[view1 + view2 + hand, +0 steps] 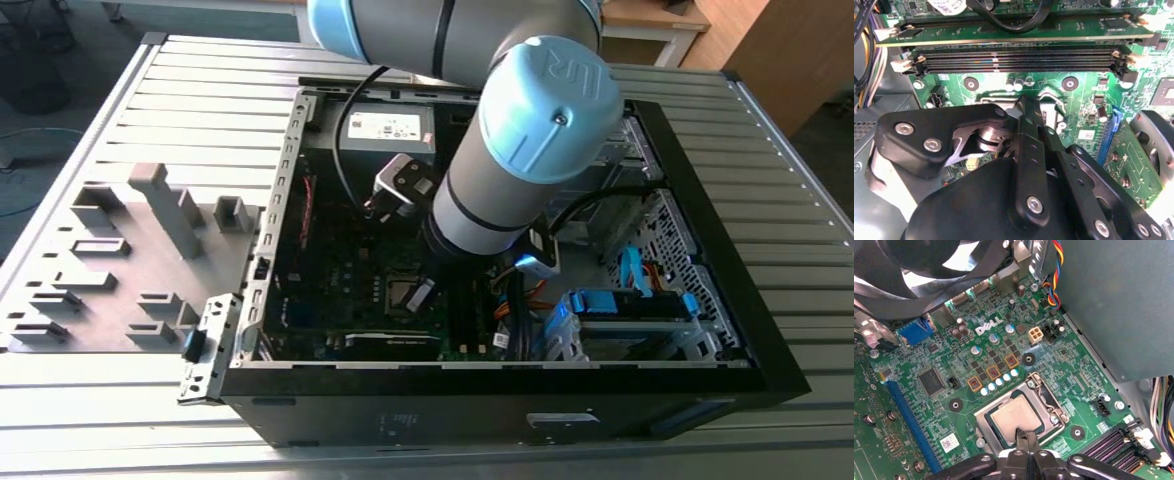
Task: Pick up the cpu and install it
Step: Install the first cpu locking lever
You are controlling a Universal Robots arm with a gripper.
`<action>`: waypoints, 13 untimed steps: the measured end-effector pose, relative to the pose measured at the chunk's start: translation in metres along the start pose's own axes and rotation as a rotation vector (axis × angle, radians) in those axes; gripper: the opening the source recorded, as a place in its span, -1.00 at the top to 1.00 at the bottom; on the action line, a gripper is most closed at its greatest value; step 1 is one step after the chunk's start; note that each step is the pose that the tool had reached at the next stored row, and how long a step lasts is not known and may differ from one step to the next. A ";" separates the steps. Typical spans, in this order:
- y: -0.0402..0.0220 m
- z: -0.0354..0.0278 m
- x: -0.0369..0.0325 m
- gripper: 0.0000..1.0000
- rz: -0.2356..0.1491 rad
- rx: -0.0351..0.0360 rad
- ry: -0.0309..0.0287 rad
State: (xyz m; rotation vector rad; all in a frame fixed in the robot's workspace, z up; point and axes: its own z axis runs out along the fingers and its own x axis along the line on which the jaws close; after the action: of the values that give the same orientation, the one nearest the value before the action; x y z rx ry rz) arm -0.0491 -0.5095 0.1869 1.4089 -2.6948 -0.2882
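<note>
One end effector, fingers together, touches the cpu in its socket; the exterior view adds the case.

Grey tubular arm with pale blue round joint caps, largest cap in the upper middle of the exterior view, marked with a raised logo and one small screw. Black band around the tube lower down; black cable hanging below the upper segment. Black gripper across the lower half of the second wrist view: flat linked bars, silver screws at the pivots, matte rounded housing beneath. Same black bars along the bottom edge of the first wrist view.
</note>
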 end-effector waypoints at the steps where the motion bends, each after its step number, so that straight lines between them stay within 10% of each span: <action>1: 0.0000 0.0000 0.0000 0.79 0.000 0.0000 0.0000; 13: -0.0041 -0.0007 -0.0024 0.79 0.001 0.0025 0.0034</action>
State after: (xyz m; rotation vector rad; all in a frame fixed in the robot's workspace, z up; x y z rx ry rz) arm -0.0443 -0.5100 0.1867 1.4076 -2.6940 -0.2822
